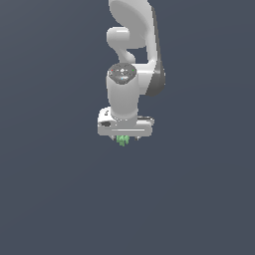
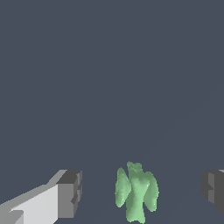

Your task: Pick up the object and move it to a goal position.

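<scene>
The object [image 2: 136,194] is a small bright-green figure with a slim body and a wing-like part on each side. In the wrist view it lies between the two dark fingertips [image 2: 70,192], with a clear gap on each side. My gripper [image 2: 141,190] is open around it and does not touch it. In the exterior view the white arm points straight down, and the object [image 1: 122,140] peeks out just under the gripper [image 1: 123,137] body. The fingers themselves are mostly hidden there.
The surface [image 1: 60,199] all around is a plain dark grey-blue. No other objects, containers or edges show in either view.
</scene>
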